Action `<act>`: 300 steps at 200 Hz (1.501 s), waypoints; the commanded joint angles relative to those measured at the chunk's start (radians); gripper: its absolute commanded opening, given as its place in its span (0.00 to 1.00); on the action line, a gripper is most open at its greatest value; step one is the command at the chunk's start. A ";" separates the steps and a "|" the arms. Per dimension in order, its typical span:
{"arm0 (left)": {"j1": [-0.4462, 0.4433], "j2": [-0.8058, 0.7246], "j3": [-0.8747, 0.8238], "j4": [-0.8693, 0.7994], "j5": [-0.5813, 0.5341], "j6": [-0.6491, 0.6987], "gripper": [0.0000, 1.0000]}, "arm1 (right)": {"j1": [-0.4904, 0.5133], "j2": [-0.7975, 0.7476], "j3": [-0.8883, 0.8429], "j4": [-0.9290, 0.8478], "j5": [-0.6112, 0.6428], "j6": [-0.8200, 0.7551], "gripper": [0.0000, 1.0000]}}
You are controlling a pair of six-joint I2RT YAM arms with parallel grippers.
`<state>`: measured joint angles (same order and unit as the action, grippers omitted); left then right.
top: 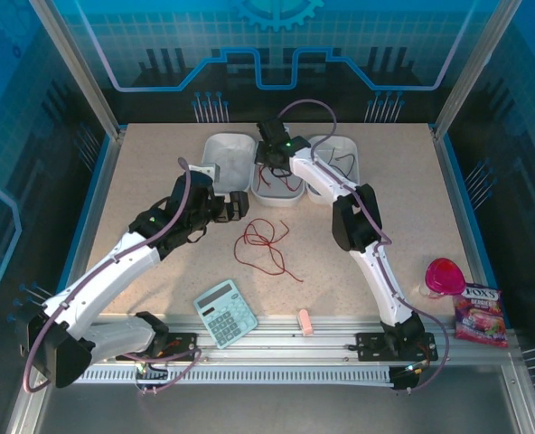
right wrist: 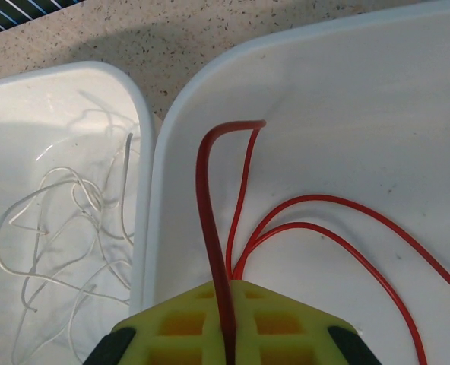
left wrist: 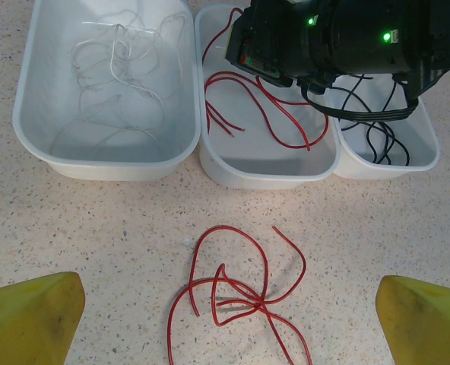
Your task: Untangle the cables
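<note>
I'm looking down on the speckled table (top: 403, 226), with both arms reaching away from me across it. The left arm (top: 114, 271) is bending in toward the centre, and the right arm (top: 376, 262) is stretching toward the far edge.

Three white bins are sitting side by side along that far edge. The left bin (left wrist: 96, 163) is holding the white cables (left wrist: 118, 53) in a loose heap. The middle bin (left wrist: 263, 171) is holding red strands (left wrist: 274, 114). The right bin (left wrist: 377, 167), the narrowest, is holding the black cables (left wrist: 385, 137), partly hidden behind the right wrist.

Near my edge of the table a pale blue calculator (top: 225, 313) is lying at an angle. A snack packet (top: 481, 315) is resting off to the right, just beside a pink-lidded cup (top: 444, 276).

The left gripper (top: 239, 204) is hovering over the open table with its yellow fingertips (left wrist: 27, 315) standing wide apart and gripping nothing. Between them and the bins, the red tangle (left wrist: 232, 293) is lying on the bare surface, its loops crossing over one another.

The right gripper (right wrist: 226, 327) is hanging over the middle bin, pinched tight on one red cable (right wrist: 210, 220). That cable is running up from between the pads, bending over sharply and dropping back down into the bin.

A small pink block (top: 305, 323) is lying at the near rail.
</note>
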<state>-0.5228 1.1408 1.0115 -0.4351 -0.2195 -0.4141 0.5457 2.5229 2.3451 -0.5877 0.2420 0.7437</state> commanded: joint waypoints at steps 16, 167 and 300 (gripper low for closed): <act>-0.003 0.007 -0.013 0.017 0.019 -0.013 0.99 | -0.012 0.020 -0.048 0.017 0.008 -0.025 0.00; -0.003 0.028 -0.019 0.040 0.043 -0.045 0.99 | -0.029 -0.163 -0.169 -0.065 0.054 -0.192 0.36; 0.002 -0.003 -0.072 0.009 -0.041 -0.148 0.99 | 0.095 -0.638 -0.610 -0.165 0.059 -0.237 0.52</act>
<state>-0.5224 1.1641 0.9665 -0.4133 -0.2089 -0.5060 0.5774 2.0048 1.8530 -0.7002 0.2981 0.5110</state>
